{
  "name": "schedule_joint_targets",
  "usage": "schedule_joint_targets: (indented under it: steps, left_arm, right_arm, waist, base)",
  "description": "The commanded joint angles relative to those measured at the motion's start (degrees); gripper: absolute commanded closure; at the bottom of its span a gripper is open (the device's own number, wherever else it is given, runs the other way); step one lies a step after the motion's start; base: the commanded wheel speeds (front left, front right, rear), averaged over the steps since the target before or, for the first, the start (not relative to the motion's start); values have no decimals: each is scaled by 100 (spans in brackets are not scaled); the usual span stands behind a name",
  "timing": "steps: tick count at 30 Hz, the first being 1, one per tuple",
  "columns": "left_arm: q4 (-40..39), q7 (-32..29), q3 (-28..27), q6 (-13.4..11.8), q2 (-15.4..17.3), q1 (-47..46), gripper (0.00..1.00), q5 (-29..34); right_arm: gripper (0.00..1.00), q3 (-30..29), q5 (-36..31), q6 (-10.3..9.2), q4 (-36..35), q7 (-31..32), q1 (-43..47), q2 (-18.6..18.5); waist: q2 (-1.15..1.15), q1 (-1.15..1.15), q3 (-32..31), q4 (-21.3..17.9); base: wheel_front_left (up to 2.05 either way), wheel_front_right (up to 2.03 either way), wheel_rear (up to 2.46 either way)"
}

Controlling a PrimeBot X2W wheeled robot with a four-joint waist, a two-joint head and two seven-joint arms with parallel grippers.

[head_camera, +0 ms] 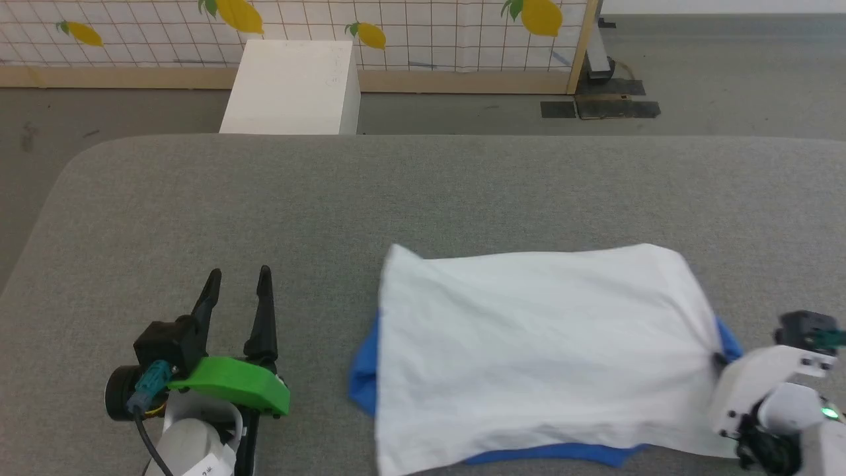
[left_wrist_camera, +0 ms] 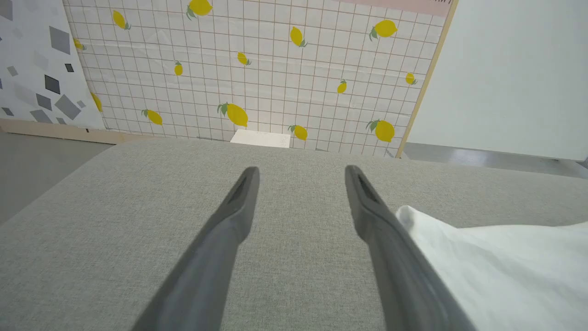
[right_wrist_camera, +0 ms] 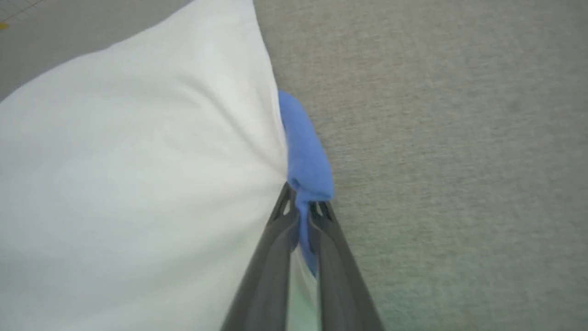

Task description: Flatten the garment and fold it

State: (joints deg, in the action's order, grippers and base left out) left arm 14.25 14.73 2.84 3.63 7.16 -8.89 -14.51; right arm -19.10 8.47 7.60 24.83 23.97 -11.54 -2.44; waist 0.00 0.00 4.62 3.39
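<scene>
At the left, the left gripper (head_camera: 239, 271) is held high over the grey upholstered surface (head_camera: 264, 198), its two dark fingers spread wide apart with nothing between them. It sits just beside the cloth without touching it, which reads as waiting for a turn to take a corner. In its own wrist view the spread fingers (left_wrist_camera: 239, 202) frame bare grey fabric, with a white corner of the shirt close by the right-hand finger.

In the middle lies the garment (head_camera: 529, 344), on the near half of the surface, towards the robot's right. It is a rough rectangle, white body on top, with blue sleeve cloth peeking out at its left edge, along the near edge and at the right edge. It looks already partly folded, with the sleeves tucked under, though some ripples remain.

At the right, the right gripper (head_camera: 717, 360) is pinched together on the garment's right edge. The right wrist view shows its fingers closed on a bunched blue fold with white cloth alongside, creases fanning out from the grip. That hold probably serves to pull the cloth taut or lift that side over for a fold.

No label or print shows on the shirt. A small white tag (head_camera: 206, 467) on the left arm carries marks too small to read.
</scene>
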Motion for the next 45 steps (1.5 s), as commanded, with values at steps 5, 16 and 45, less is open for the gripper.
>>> schedule_joint_targets:
  steps: [5, 16, 45]
  left_arm:
    - [-35, 27, -64, 74, -61, 8, 0, 131]
    - [-24, 27, -115, 154, -124, 42, 0, 214]
    - [139, 27, -130, 318, -219, -118, 0, 239]
  right_arm:
    - [100, -816, -645, -11, -644, 9, 338, -43]
    - [100, -140, -351, -11, -2058, 352, 822, -43]
    - [11, 4674, 253, -11, -891, 1079, -409, -43]
  waist:
    - [0, 0, 20, -46]
    - [0, 0, 4, -93]
    - [0, 0, 252, 353]
  base:
    - [0, 0, 0]
    - [0, 0, 0]
    - [0, 0, 0]
